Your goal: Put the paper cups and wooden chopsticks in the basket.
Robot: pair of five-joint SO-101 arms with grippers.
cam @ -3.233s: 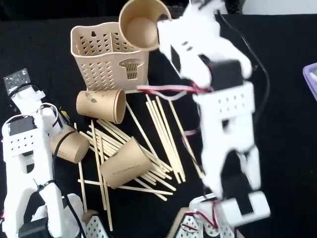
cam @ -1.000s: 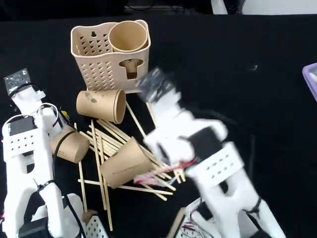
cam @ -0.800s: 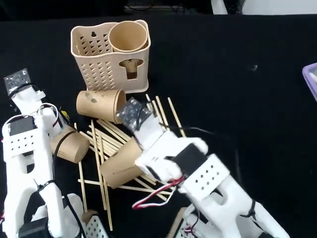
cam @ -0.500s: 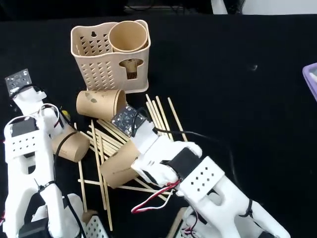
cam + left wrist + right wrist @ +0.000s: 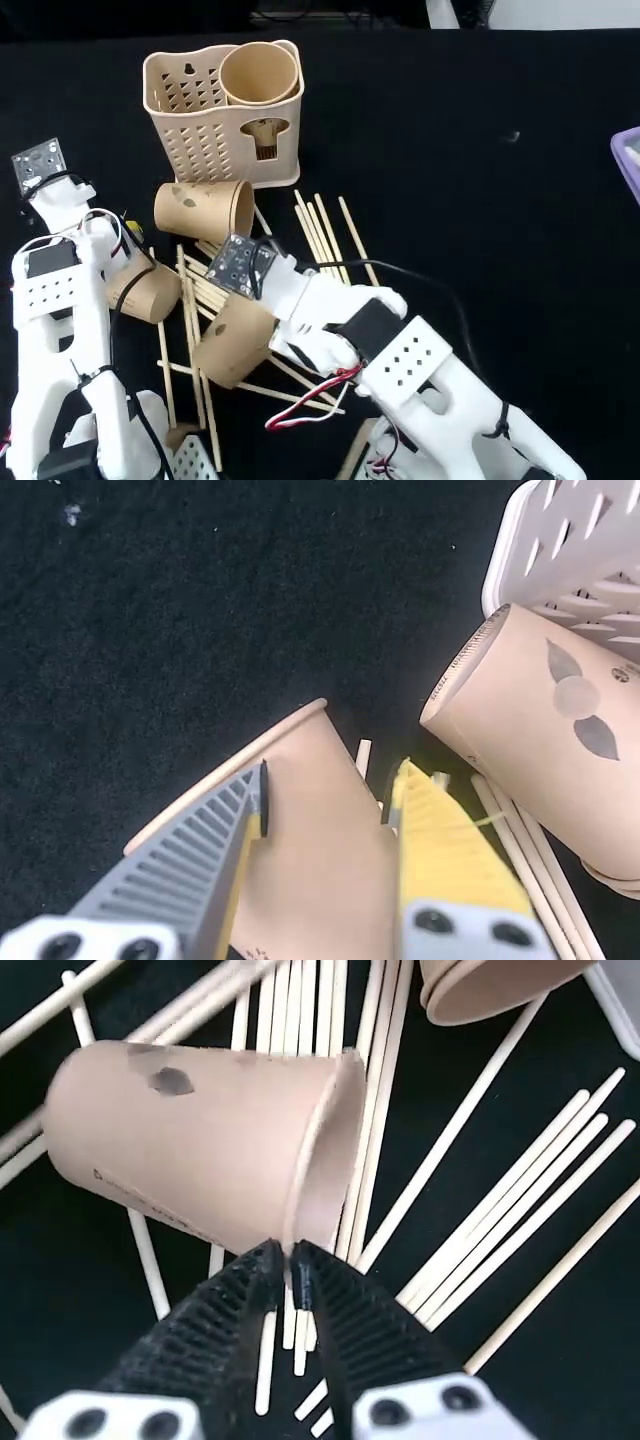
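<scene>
Fingers [image 5: 225,1310] of the right gripper [image 5: 288,1252] are pinched together on the rim of the middle cup [image 5: 190,1170], with the paper wall caught between them. That cup lies on its side across the chopsticks [image 5: 325,235], well short of the basket [image 5: 205,140]. The left gripper [image 5: 325,780] is part open at a left cup [image 5: 320,880], low at the table's left edge. A third cup [image 5: 205,210] lies on its side just before the basket, and a fourth [image 5: 258,72] stands inside it.

The step in hand looks like the grasp on the middle cup, made but not yet lifted. Next comes an opening of the right gripper. A rim pinch is thin, so the cup may swing or crease. A slow rise would suit any later lift.
</scene>
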